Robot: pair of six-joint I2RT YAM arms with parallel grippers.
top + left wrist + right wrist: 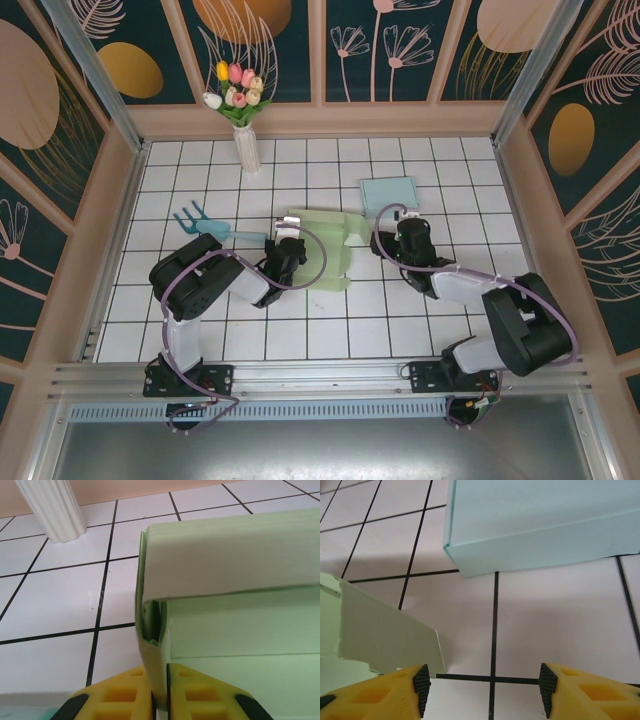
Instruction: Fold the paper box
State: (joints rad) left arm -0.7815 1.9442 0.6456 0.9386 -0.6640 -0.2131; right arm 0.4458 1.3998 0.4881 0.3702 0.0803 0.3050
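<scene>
left tool (159, 682): clamped on wall of pale green paper box (318, 250)
right tool (485, 685): apart, empty
box flap (390, 630): just left of right tool

Staged lab cell: tiled table (330, 335), floral panels (400, 50).
</scene>
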